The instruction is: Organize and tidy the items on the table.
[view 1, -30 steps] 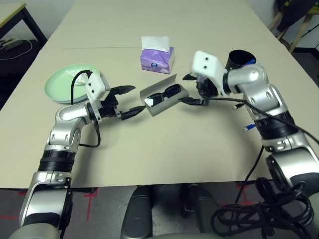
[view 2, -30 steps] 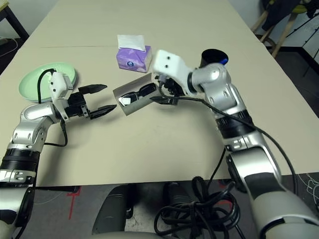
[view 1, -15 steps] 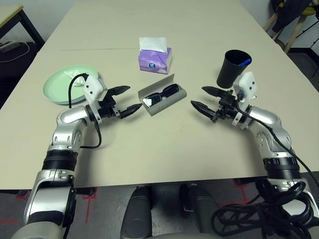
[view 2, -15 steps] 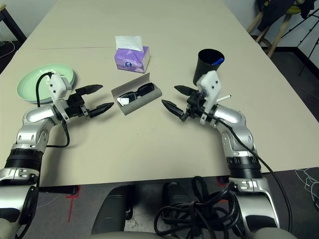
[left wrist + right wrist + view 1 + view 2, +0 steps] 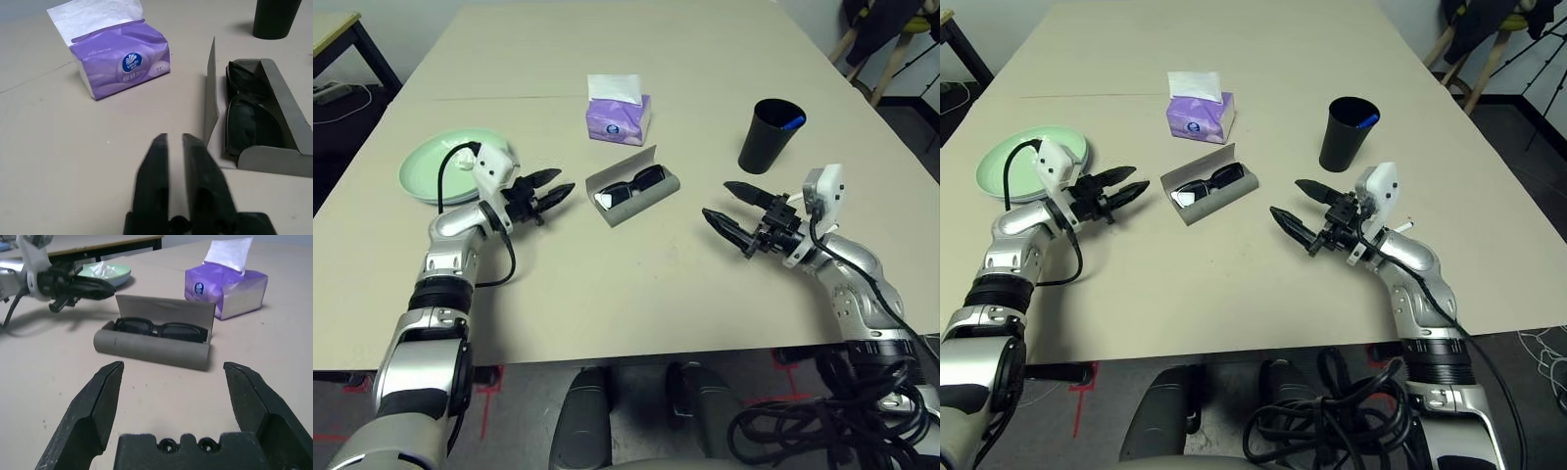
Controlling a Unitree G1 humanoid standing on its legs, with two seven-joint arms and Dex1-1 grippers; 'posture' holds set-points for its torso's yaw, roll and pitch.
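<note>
The grey glasses case (image 5: 631,186) lies open mid-table with the black sunglasses (image 5: 249,115) inside. My left gripper (image 5: 554,186) hovers just left of the case, its fingers (image 5: 156,166) drawn together to a narrow slit and holding nothing. My right gripper (image 5: 717,201) stands wide open to the right of the case, apart from it. Behind it the black cup (image 5: 769,135) is upright with a blue thing (image 5: 791,122) in it. The pale green plate (image 5: 426,171) at the left carries crumpled white tissue (image 5: 102,268). A white pen tip (image 5: 1409,226) peeks beside my right forearm.
A purple tissue pack (image 5: 619,113) with a white sheet sticking up stands behind the case. The beige table (image 5: 607,284) has bare room in front of the case and between my arms. Chairs and a dark side table stand beyond the table's edges.
My right arm has swung back from the case to the near right, still open. My left gripper has closed its fingers and drawn slightly back toward the plate.
</note>
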